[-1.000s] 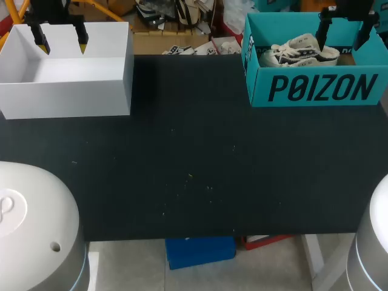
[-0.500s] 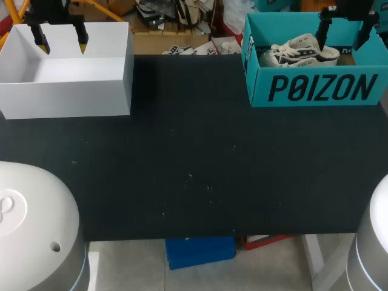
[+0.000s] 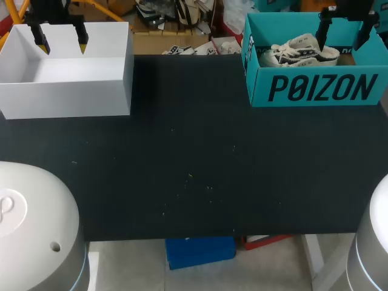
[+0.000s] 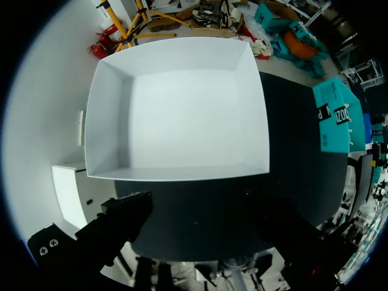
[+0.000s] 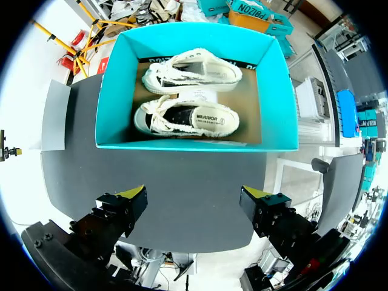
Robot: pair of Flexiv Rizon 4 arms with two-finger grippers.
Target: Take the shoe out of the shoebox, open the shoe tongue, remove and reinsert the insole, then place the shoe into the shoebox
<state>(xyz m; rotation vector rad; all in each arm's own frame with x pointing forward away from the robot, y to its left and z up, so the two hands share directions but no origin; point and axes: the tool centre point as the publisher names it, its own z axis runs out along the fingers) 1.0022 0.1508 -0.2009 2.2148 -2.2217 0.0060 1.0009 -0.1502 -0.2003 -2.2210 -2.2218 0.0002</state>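
Shoes in the shoebox, both jaws wide and holding nothing.
Teal shoebox (image 3: 315, 88) sits at the far right corner of the worktop (image 3: 194, 163), with two white shoes (image 5: 188, 115) side by side inside it. Right jaws hang above the shoebox, spread wide, clear of the shoes. Left jaws hang spread wide above the white box (image 3: 66, 97) at the far left corner.

The table (image 3: 194, 151) has a flat, matte black top under even, diffuse light. Small pale specks (image 3: 189, 176) lie scattered near its middle. The top lies beneath the right pincer (image 5: 194, 194) and beneath the left pincer (image 4: 203, 212), and extends back from both toward the robot.
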